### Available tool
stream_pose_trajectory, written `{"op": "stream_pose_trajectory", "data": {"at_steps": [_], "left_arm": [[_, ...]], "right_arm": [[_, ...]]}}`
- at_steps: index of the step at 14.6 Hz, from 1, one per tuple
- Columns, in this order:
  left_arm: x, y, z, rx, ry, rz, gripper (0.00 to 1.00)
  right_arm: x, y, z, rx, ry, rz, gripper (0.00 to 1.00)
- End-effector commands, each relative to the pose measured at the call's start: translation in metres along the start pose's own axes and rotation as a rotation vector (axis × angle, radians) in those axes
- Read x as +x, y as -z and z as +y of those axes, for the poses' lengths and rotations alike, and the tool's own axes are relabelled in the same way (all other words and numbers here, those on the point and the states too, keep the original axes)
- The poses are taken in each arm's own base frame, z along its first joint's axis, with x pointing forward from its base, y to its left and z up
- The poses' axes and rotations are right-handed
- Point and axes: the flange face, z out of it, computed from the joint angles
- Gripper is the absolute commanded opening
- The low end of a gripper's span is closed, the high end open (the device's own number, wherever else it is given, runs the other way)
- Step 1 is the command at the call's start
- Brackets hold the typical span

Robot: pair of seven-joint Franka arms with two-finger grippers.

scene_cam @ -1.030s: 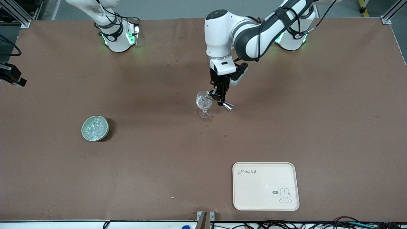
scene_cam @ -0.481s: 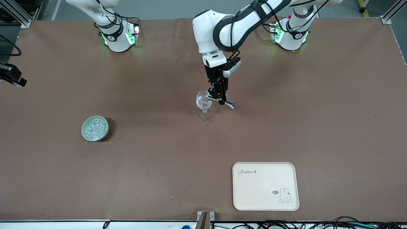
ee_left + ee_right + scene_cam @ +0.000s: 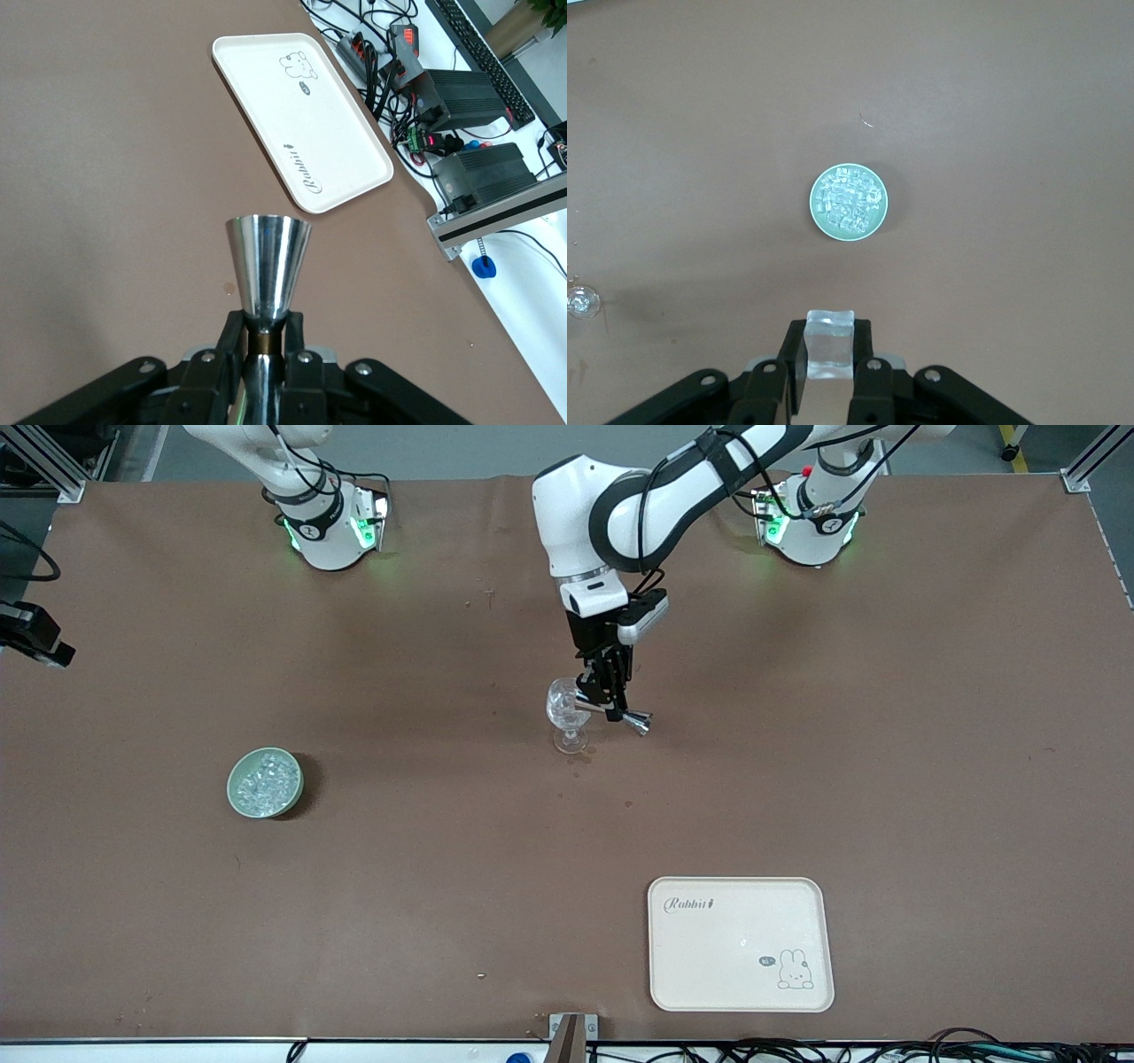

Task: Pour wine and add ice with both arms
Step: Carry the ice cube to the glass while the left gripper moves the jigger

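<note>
Left tool (image 3: 609,698) clamped on a steel jigger (image 3: 620,715), tipped sideways over the stemmed glass (image 3: 567,713) mid-desk. Right tool (image 3: 829,354) pinching one clear cube (image 3: 830,343) above the desk – over the green bowl (image 3: 265,782) of ice (image 3: 264,779) toward the right arm's end.

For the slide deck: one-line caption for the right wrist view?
Right gripper, shut on one ice cube, high over the green bowl of ice on the brown table.

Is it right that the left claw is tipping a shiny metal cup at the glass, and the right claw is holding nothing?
Not quite. The right claw is holding an ice cube, as the right wrist view shows. The left claw is tipping the metal cup at the glass.
</note>
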Motion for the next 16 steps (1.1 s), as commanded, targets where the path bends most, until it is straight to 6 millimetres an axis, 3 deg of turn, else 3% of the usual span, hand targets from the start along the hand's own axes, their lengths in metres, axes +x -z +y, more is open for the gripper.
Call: {"op": "stream_pose_trajectory", "data": {"at_steps": [1,4,6,8,12,14,16], "left_arm": [[0.011,0.010,0.016,0.046,0.140,-0.019,0.00],[0.039,-0.014,0.031,0.165,0.216,-0.063,0.00],[0.070,-0.030,0.045,0.199,0.274,-0.120,0.00],[0.105,-0.053,0.056,0.261,0.293,-0.211,0.00],[0.217,-0.118,0.077,0.395,0.298,-0.473,0.00],[0.273,-0.151,0.080,0.401,0.338,-0.616,0.00],[0.305,-0.187,0.078,0.385,0.367,-0.714,0.00]], "right_arm": [[-0.007,0.000,-0.010,0.009,0.000,0.000,0.01],[-0.012,-0.001,-0.046,0.009,0.034,0.002,0.01],[-0.015,-0.006,-0.086,0.015,0.029,0.011,0.01],[-0.009,-0.028,-0.147,0.053,-0.008,0.019,0.01],[-0.023,-0.079,-0.272,0.115,-0.096,0.003,0.00],[-0.034,-0.104,-0.319,0.147,-0.117,-0.023,0.00],[-0.048,-0.129,-0.367,0.179,-0.152,-0.035,0.00]]}}
